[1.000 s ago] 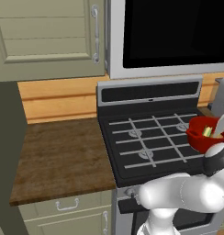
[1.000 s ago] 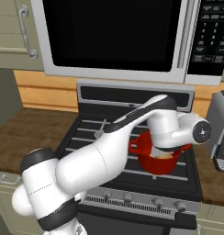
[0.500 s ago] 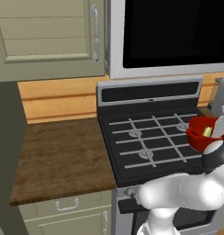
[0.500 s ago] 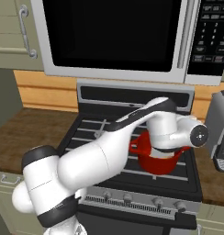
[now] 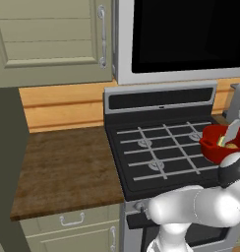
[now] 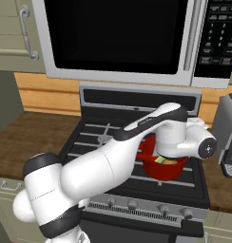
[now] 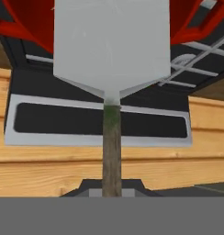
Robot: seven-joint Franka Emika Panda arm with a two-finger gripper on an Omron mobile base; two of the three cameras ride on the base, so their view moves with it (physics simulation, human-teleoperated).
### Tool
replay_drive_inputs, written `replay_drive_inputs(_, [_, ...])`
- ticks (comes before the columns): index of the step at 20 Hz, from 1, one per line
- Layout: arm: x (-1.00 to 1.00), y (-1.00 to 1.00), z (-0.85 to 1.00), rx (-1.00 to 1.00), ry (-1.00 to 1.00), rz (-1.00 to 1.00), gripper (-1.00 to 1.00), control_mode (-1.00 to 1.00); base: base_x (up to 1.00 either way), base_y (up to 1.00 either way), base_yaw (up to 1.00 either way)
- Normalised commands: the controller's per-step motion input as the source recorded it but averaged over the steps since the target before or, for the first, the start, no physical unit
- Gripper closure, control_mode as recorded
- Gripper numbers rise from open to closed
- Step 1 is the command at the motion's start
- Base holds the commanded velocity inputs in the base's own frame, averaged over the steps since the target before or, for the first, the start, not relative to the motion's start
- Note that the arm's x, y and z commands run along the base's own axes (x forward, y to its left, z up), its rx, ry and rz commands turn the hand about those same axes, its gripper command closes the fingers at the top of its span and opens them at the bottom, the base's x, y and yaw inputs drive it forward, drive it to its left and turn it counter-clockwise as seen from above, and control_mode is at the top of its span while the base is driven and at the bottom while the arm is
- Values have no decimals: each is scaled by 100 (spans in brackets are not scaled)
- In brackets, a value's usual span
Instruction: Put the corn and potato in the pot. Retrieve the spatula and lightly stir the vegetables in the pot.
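Hand (image 7: 112,195) is clamped on spatula (image 7: 112,55) handle, blade extending straight ahead of fingertips into red pot (image 5: 218,145). Corn (image 5: 221,141) and potato (image 5: 231,145) lie inside pot, just beside blade.

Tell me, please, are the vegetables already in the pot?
In. Yellow-green and golden-brown pieces lie inside the red pot on the stove, beside the spatula blade.

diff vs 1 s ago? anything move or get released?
Barely anything. The claw stays shut on the spatula, its pale blade reaching into the red pot. In the right base view the wrist over the pot shifts only slightly. Nothing taken hold of or let go. The pot sits in the same place on the stove, vegetables inside; the base has not driven.
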Motion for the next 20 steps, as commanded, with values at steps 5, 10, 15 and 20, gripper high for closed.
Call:
replay_drive_inputs(5, [22,0,-5,9,1,0,100,-100,0,0,0])
replay_drive_inputs(10, [13,0,-33,3,1,0,100,-100,0,0,0])
replay_drive_inputs(15, [9,0,-36,0,0,0,100,-100,0,0,0])
replay_drive_inputs(20, [8,0,-40,0,0,0,100,-100,0,0,0])
